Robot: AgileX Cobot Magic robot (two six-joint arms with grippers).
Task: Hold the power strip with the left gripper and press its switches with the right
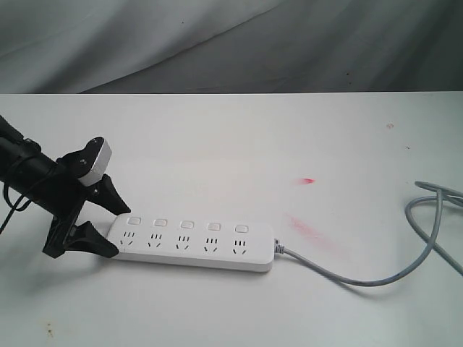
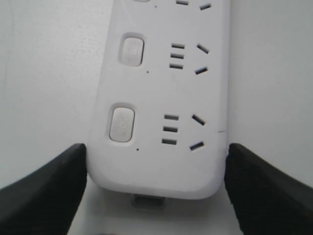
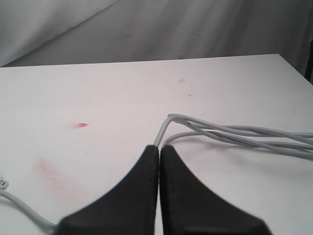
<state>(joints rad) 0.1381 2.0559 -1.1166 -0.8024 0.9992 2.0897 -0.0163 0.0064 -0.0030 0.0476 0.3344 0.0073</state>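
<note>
The white power strip (image 1: 195, 244) lies flat on the table, its row of switches (image 1: 187, 224) along the far side and its grey cable (image 1: 376, 278) running off to the right. My left gripper (image 1: 120, 230) straddles the strip's left end, one black finger against each long edge. In the left wrist view the power strip (image 2: 161, 98) fills the span between the fingers (image 2: 44, 191), which press its sides, and two switches (image 2: 122, 123) show. My right gripper (image 3: 159, 148) is out of the exterior view. It hovers over bare table near the cable (image 3: 234, 133), jaws shut together on nothing.
The white table (image 1: 239, 137) bears red smudges (image 1: 307, 180) right of the strip. The cable loops at the right edge (image 1: 441, 199). A grey cloth backdrop (image 1: 231, 43) hangs behind the table's far edge.
</note>
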